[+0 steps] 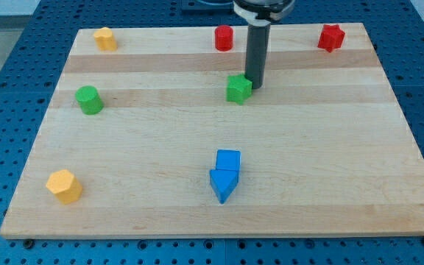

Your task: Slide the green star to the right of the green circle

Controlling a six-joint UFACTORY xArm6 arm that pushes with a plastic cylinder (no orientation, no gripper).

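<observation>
The green star (238,89) lies on the wooden board (160,191) just above the middle. The green circle (89,99) stands far off toward the view's left, at about the same height. My tip (255,83) is at the star's upper right edge, touching it or nearly so. The dark rod rises from there to the view's top.
A red cylinder (224,37) sits near the top edge, left of the rod. A red star (330,37) is at top right, a yellow block (105,38) at top left, a yellow hexagon (64,185) at bottom left. A blue cube (228,160) and blue triangle (223,184) touch at lower middle.
</observation>
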